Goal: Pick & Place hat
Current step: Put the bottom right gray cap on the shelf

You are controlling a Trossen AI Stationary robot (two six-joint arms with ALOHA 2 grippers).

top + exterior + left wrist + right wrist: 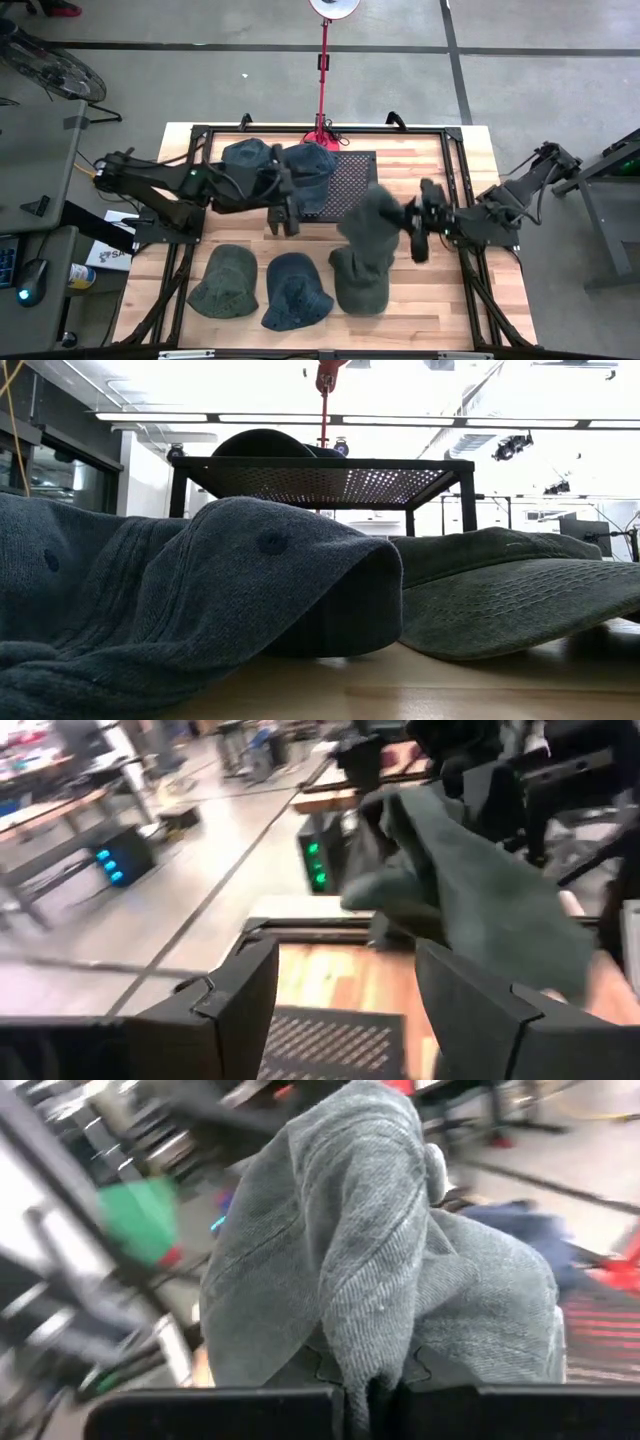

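From above, my right end effector (418, 232) is clenched on a grey-green hat (372, 222), which hangs lifted over the right half of the desk (470, 180), just above another grey-green hat (362, 282) lying at the front. My left end effector (284, 205) moves with fingers spread near the desk's middle, beside the black mesh platform (350, 182). Two blue hats (282, 160) sit at the platform's back left; an olive hat (224, 283) and a dark blue hat (296, 290) lie along the front edge. A red lamp stand (323, 75) rises from the desk's back edge.

At desk level, a blue hat (180, 600) fills the left foreground, a green hat (510, 595) lies to its right, and the mesh platform (325, 480) stands behind them.

Through my left wrist, my own fingers (470, 1010) stand apart, and the lifted hat (470, 880) hangs ahead of them.

Through my right wrist, the hat (380, 1260) drapes from my pinched fingers, its fabric bunched upward.
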